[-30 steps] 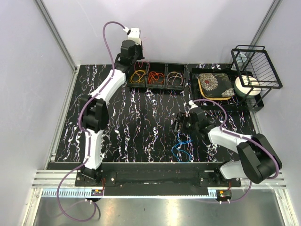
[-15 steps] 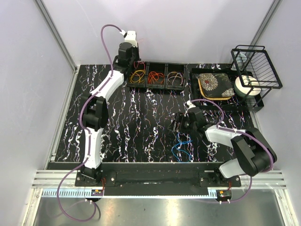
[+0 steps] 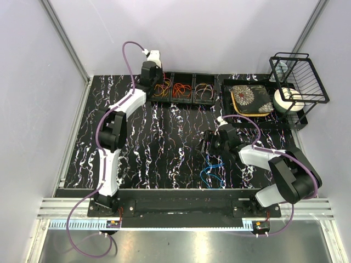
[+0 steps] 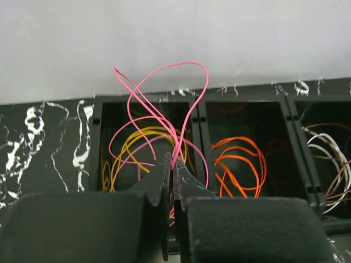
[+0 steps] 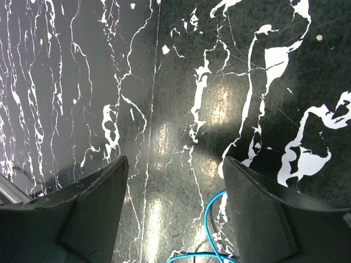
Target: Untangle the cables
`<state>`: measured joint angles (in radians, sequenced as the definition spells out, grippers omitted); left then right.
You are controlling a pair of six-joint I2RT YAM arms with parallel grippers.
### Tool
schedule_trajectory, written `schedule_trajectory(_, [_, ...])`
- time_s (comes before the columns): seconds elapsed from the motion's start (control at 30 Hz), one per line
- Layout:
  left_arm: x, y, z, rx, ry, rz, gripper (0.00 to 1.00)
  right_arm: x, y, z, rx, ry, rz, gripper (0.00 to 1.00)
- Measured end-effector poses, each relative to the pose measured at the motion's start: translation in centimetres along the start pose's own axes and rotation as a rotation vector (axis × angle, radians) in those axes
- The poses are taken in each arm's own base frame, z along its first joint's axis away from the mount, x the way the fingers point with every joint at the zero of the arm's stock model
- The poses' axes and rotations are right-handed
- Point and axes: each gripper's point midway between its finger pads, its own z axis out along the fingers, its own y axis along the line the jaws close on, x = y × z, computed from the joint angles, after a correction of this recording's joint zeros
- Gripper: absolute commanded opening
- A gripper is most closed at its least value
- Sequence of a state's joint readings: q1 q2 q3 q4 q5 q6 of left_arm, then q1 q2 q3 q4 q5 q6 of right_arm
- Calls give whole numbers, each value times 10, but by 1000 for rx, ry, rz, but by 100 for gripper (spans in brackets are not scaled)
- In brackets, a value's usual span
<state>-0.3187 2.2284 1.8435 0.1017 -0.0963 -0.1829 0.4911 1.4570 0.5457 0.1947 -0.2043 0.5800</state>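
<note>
Left claw: the left claw has its jaws pressed together, pinching a thin pink wire cable at the tips.
Pink cable: its loops fan up and away from the fingertips, with the lower loops passing in front of the left compartment. Whether they touch anything inside cannot be told.
Tray: a black three-compartment plastic tray sits at the far edge of the black, white-veined marble desk.
Compartments: in the left wrist view, yellow wire loops lie in the left compartment, orange wire loops in the middle one, and brown and white wires in the right one.
Deciding relation: the pink cable hangs straight ahead of the claw and over the yellow compartment, so parting the jaws here would likely drop it in there.
Left arm pose: stretched far forward along the left side of the desk, wrist raised above the tray's left end, claw pointing down and forward.
Right claw: the right claw is spread wide and holds nothing, facing the bare desk.
Blue cable: a thin blue wire loop lies on the desk just on the near side of the right claw, its length running roughly from far to near. Its tip shows between the fingers in the right wrist view.
Nearer arm: the right arm, by a wide margin. The left is well apart from the blue cable.
Right arm pose: folded low, elbow out to the right, claw reaching leftward toward mid-desk.
</note>
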Motion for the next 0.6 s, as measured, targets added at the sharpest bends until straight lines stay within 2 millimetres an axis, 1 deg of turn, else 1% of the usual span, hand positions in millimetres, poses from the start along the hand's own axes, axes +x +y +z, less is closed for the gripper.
schedule_trajectory(0.1, [10, 1, 0, -4, 21, -8, 0, 0, 0, 0, -1, 0, 0, 75])
schedule_trajectory(0.33, [24, 6, 5, -7, 48, -44, 0, 0, 0, 0, -1, 0, 0, 75])
schedule_trajectory(0.5, [40, 18, 6, -31, 92, -61, 0, 0, 0, 0, 0, 0, 0, 75])
schedule_trajectory(0.6, [49, 29, 5, -52, 122, -67, 0, 0, 0, 0, -1, 0, 0, 75])
